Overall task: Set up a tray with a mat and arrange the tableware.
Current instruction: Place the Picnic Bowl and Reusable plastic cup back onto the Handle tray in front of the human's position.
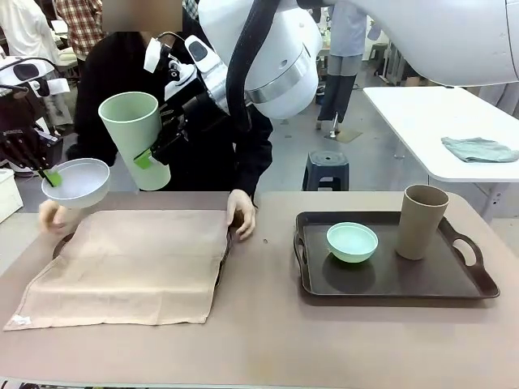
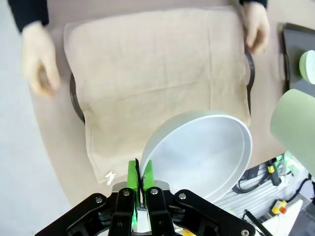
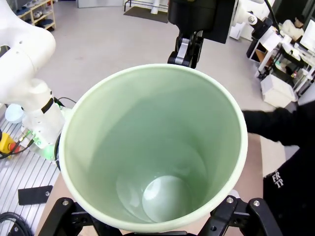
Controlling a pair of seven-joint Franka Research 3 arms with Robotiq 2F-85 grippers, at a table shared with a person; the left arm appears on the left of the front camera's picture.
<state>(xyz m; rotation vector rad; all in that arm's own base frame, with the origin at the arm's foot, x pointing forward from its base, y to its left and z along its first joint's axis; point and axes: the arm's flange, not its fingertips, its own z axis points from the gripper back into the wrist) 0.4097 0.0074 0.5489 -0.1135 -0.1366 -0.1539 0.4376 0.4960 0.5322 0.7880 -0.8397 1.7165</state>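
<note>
Bright even indoor light, soft shadows under bowl (image 1: 352,241) and cup (image 1: 421,221) on tray (image 1: 422,281), hand (image 2: 39,64) blurred upper left in left wrist view, wide-angle bending at edges

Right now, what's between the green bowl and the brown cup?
Nothing: just bare tray floor between the green bowl and brown cup, in the front view.
</note>
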